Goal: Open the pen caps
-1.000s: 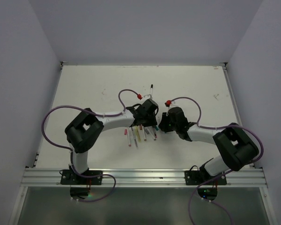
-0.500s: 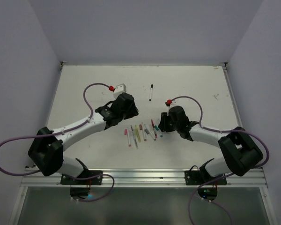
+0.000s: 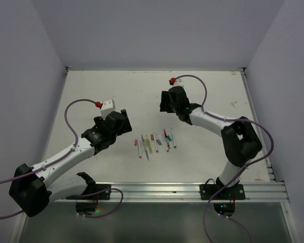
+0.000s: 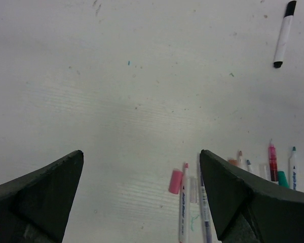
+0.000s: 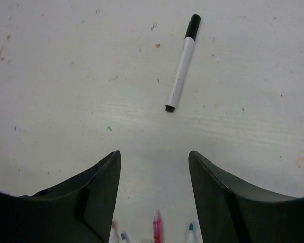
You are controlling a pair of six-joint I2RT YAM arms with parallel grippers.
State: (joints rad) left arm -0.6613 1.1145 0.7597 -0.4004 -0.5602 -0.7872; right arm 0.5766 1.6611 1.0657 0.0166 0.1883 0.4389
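Nearest to us, near the middle of the white, scuffed table (image 3: 116,86), we see a row of pens (image 3: 154,143). Their slim white barrels lie side by side, each with its long axis running near to far. In the left wrist view a short, smooth pink cap (image 4: 175,181) lies loose just beside one barrel, its long axis also near to far. A green cap (image 4: 282,178) sits further right in the row with its near end hidden behind a finger, and we cannot tell whether it is on a pen.

Left of the row and a little farther, the left gripper (image 4: 141,154) hangs over bare table. Its dark, matte, wedge-shaped fingers are spread wide with nothing between them.

Farther on, beyond the row, the right gripper (image 5: 153,154) has its fingers parted and empty too. Ahead of it a lone pen (image 5: 180,71) lies flat, well apart from the row. Its long axis runs near to far and leans slightly right at the far end. The black cap (image 5: 193,25), a short round cylinder, is seated on that far end and points away from the arms.
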